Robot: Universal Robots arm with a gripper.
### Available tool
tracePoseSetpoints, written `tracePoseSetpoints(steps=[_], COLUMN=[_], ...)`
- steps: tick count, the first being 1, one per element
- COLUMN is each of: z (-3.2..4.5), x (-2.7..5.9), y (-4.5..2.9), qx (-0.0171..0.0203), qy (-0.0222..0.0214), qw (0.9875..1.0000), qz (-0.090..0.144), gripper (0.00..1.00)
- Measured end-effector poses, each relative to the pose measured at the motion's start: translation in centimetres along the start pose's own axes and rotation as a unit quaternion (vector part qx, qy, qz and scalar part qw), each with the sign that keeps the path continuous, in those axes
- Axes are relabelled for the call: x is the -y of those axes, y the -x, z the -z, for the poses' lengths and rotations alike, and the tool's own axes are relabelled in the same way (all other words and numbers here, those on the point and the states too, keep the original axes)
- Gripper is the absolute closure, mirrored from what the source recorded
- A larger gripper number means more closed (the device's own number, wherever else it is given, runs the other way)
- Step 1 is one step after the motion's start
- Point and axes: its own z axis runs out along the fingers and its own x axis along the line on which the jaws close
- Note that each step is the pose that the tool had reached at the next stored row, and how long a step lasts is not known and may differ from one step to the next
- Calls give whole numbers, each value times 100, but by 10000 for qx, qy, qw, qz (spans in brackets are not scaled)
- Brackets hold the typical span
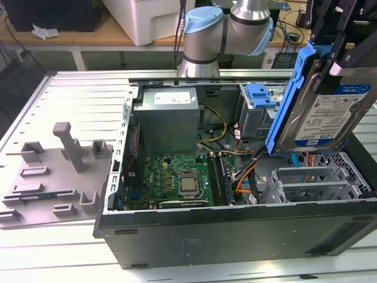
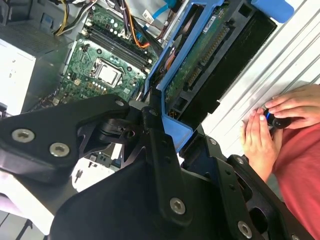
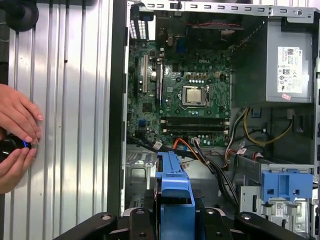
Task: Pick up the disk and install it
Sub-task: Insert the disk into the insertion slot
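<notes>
Disk: the disk (image 1: 327, 118) hangs tilted in the air over the exterior view's right end of the open computer case (image 1: 235, 227), label face showing, blue rails along its long edges
Gripper: the gripper (image 1: 334, 62) is clamped on the disk's upper end; in the second wrist view its black fingers (image 2: 157, 145) press against the blue carrier rail
Underside: the second wrist view shows the bare green circuit board and connector row, clear of the fingers
Handling, as I judge it: stiff and fairly dense for its size, metal faces slick, circuit side fragile; the plastic rails are the sound place to hold, though they may flex a little
Below the disk: a perforated metal bay (image 1: 306, 180) lies just under its lower corner, apart from it
Edges to mind: the case wall beside the bay, the blue bracket (image 1: 261, 94) on the neighbouring cage, and a bundle of coloured cables (image 1: 244, 171) near the bay's mouth
Open room: free air above the case; the motherboard (image 1: 177, 177) and power supply (image 1: 168, 121) sit well apart
Bench: a grey fixture tray (image 1: 53, 177) rests well apart on the ribbed bench (image 1: 59, 253)
Person: two hands (image 3: 15, 130) rest on the bench just outside the case wall, around a small dark object
</notes>
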Motion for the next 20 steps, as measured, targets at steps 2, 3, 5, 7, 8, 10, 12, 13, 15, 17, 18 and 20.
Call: tracePoseSetpoints(steps=[2, 3, 5, 7, 8, 10, 12, 13, 15, 17, 18, 20], z=[-4, -6, -10, -16, -20, -24, -30, -33, -37, -42, -44, -45], x=[17, 25, 43, 69, 80, 101, 128, 149, 183, 216, 224, 228], y=[-6, -10, -17, -28, -32, -40, -49, -51, -52, -53, -53, -54], qx=[6, 9, 15, 27, 32, 42, 53, 56, 58, 60, 60, 60], qy=[0, 0, -1, -1, -1, -2, -2, -2, -2, -2, -2, -2], qw=[10000, 10000, 10000, 10000, 10000, 9999, 9999, 9999, 9999, 9999, 9999, 9999], qz=[-21, -32, -53, -76, -83, -96, -107, -111, -113, -115, -117, -129], gripper=[63, 63, 63, 63, 63, 63, 63, 63, 63, 63, 63, 63])
